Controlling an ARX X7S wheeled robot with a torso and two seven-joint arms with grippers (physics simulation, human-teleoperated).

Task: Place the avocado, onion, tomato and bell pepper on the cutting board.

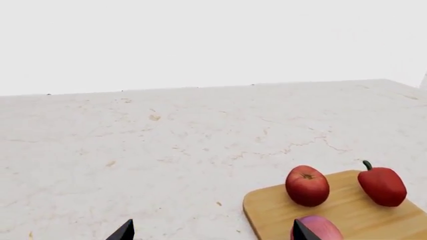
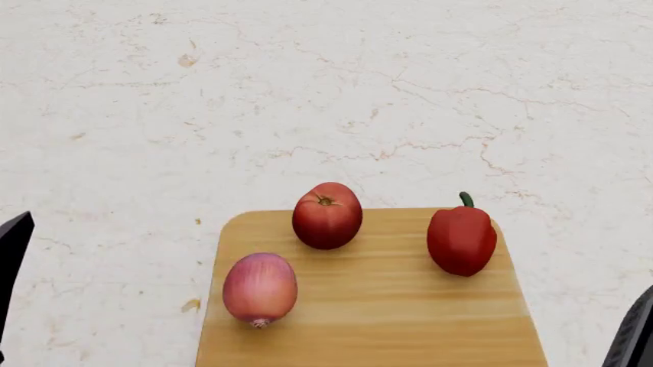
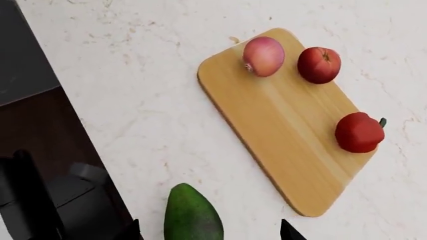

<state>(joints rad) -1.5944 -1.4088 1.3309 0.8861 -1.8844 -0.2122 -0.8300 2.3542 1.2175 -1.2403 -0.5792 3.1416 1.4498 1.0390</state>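
The onion (image 2: 260, 289), tomato (image 2: 326, 215) and bell pepper (image 2: 461, 239) lie on the wooden cutting board (image 2: 388, 321). The dark-green avocado (image 3: 192, 216) shows only in the right wrist view, lying on the marble counter beside the board (image 3: 287, 130), near the counter's edge. My right gripper (image 3: 210, 236) is open, its fingertips on either side of the avocado with gaps on both sides. My left gripper (image 1: 212, 236) is open and empty over bare counter beside the board (image 1: 347, 212); one fingertip (image 1: 301, 232) overlaps the onion (image 1: 321, 226) in that view.
The pale marble counter (image 2: 306, 99) stretches away beyond the board. The counter's edge (image 3: 80, 115), with dark floor and the robot's base (image 3: 60, 200) below, runs close to the avocado. Dark arm parts show at the head view's left (image 2: 12, 245) and right (image 2: 635, 336) edges.
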